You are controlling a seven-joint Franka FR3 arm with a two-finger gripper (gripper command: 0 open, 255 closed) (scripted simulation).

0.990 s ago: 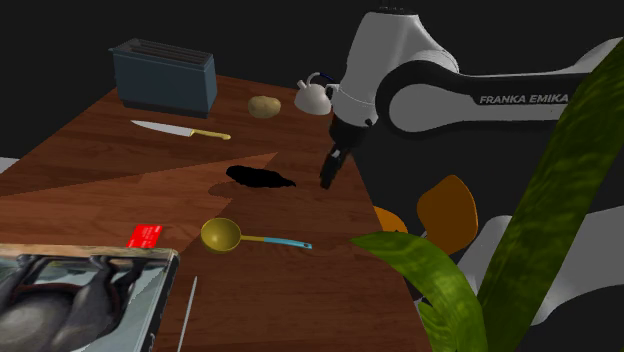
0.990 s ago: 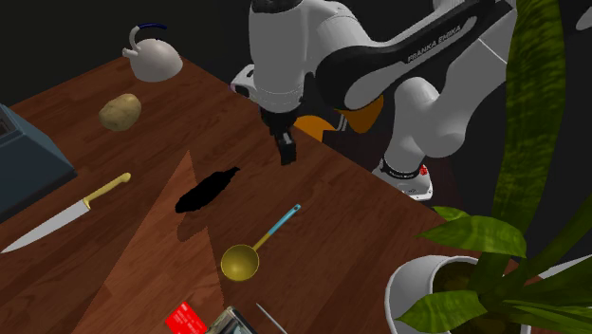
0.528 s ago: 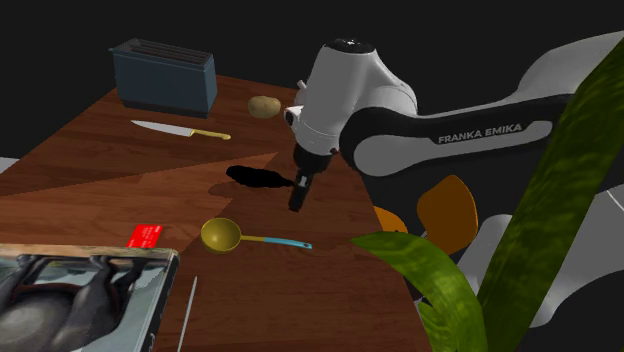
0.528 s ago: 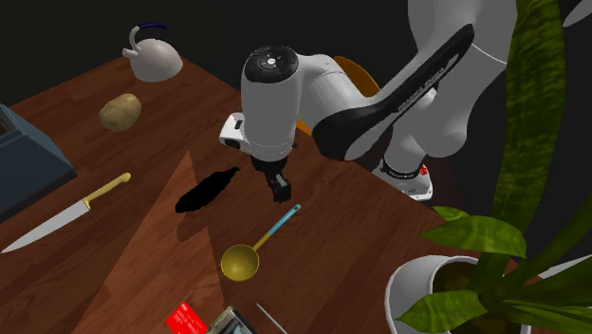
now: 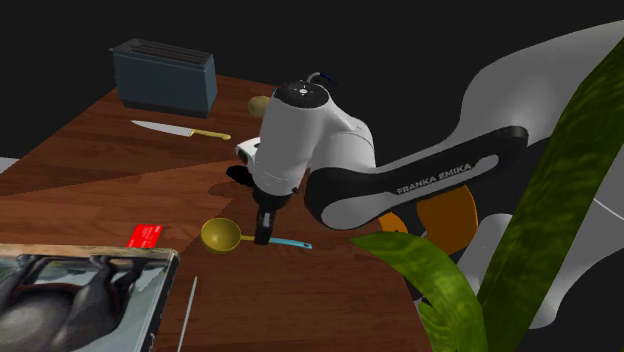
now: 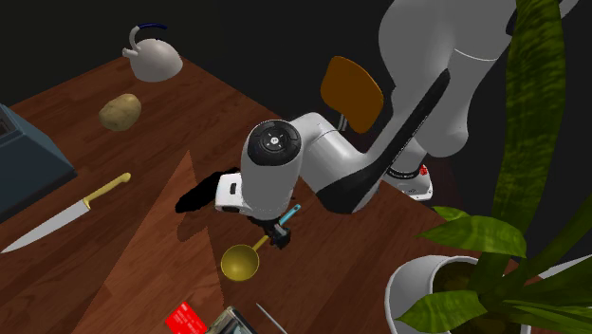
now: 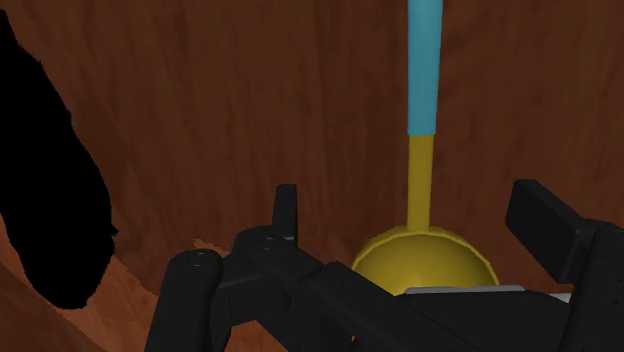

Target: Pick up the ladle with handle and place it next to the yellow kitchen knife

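The ladle lies on the wooden table [image 5: 120, 180], with a yellow bowl [image 5: 220, 236] and a thin handle ending in blue [image 5: 292, 243]. My gripper [image 5: 263, 232] hangs low over the handle close to the bowl. In the wrist view my gripper [image 7: 420, 225] is open: its fingers [image 7: 287, 210] stand apart on either side of the yellow stem [image 7: 420, 175] just beyond the bowl [image 7: 425, 262], not clasping it. From the second exterior view the gripper [image 6: 280, 235] sits between the bowl [image 6: 239, 263] and the blue tip [image 6: 292, 211]. The yellow-handled knife [image 5: 180, 130] [image 6: 66, 216] lies farther back, near the toaster.
A dark toaster [image 5: 165, 78] stands at the table's back. A potato [image 6: 120, 111] and a white kettle [image 6: 152, 55] sit at the far edge. A black area [image 6: 204, 194] marks the tabletop beside the arm. A red card [image 5: 146, 235], a framed picture [image 5: 70, 300], a plant [image 5: 560, 200].
The arm has swung down and toward the shoulder view's left, bringing the gripper from above the table's right side to just over the ladle's handle. The fingers stayed open; the ladle has not moved.
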